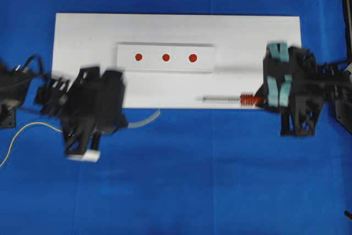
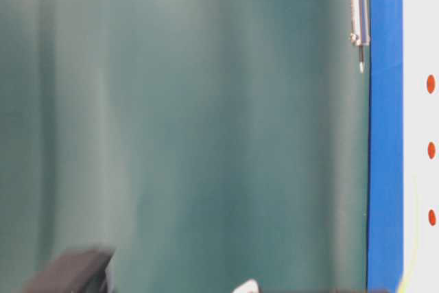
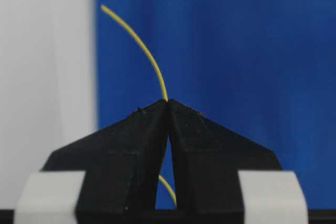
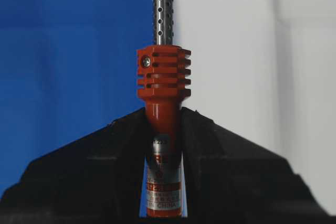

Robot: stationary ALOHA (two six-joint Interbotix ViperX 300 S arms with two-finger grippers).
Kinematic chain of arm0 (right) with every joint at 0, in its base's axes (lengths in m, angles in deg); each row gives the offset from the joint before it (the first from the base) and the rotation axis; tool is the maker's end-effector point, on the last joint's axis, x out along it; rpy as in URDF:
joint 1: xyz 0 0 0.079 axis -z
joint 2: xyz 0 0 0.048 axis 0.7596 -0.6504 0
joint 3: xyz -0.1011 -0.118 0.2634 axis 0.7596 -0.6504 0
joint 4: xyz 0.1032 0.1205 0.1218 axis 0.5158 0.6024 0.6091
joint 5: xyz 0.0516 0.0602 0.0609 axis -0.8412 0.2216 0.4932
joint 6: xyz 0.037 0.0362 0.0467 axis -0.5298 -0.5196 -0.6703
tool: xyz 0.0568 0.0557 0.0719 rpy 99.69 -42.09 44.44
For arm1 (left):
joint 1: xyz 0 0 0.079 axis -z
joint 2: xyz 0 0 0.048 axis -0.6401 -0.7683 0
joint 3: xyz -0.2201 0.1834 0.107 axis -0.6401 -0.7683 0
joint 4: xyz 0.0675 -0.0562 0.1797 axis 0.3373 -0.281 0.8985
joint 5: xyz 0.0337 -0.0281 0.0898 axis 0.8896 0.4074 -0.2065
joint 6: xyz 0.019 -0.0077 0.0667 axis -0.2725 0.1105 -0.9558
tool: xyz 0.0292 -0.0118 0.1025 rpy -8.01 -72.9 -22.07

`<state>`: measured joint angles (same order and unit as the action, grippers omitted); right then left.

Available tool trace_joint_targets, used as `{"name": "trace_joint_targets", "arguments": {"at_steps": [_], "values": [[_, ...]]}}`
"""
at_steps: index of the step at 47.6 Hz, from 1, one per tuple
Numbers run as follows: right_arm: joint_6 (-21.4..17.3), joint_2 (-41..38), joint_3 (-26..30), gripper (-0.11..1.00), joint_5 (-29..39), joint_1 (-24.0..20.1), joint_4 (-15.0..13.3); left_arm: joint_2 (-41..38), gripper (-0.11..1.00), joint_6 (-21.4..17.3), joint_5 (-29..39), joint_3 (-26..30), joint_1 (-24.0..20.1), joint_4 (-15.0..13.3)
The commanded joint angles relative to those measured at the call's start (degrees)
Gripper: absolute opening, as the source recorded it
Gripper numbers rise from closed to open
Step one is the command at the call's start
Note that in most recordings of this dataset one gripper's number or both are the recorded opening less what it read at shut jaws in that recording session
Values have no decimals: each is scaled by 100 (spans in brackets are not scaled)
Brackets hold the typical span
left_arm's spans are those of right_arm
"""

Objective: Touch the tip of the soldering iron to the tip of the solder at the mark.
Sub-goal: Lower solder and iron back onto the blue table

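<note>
A table covered in a blue cloth [image 1: 220,180] carries a long white board [image 1: 82,42] that lies flat across the upper middle of the overhead view. On the board, near its centre, rests a smaller white strip [image 1: 124,59] bearing three red dots [image 1: 165,57] in a row. Left of the board and below its lower left corner, a thin yellow-green wire, the solder [image 1: 22,130], curves over the cloth, though whether it touches the cloth cannot be told.

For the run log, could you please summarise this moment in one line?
left gripper: holds solder | right gripper: holds soldering iron | tips: apart
</note>
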<state>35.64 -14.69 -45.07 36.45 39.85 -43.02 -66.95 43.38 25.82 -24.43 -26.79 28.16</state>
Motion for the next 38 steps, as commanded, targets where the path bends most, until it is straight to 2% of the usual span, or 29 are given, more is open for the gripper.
{"name": "trace_joint_targets", "arguments": {"at_steps": [1,10,18,28,38], "values": [[-70,-79,26,6,-431,-387,-18,220,2,105,-580,-185,316,0],[-237,-791,-123,6,-1371,-870,0,-53,2,360,-1863,-800,870,-9],[-369,-1573,-220,6,-2232,-1081,9,-686,2,360,-2628,-993,1301,-9],[-378,-2487,-229,6,-3111,-1213,18,-1521,2,299,-2813,-923,1397,0],[-378,-2698,-193,6,-3252,-1213,35,-1679,2,281,-2830,-888,1389,0]]}}
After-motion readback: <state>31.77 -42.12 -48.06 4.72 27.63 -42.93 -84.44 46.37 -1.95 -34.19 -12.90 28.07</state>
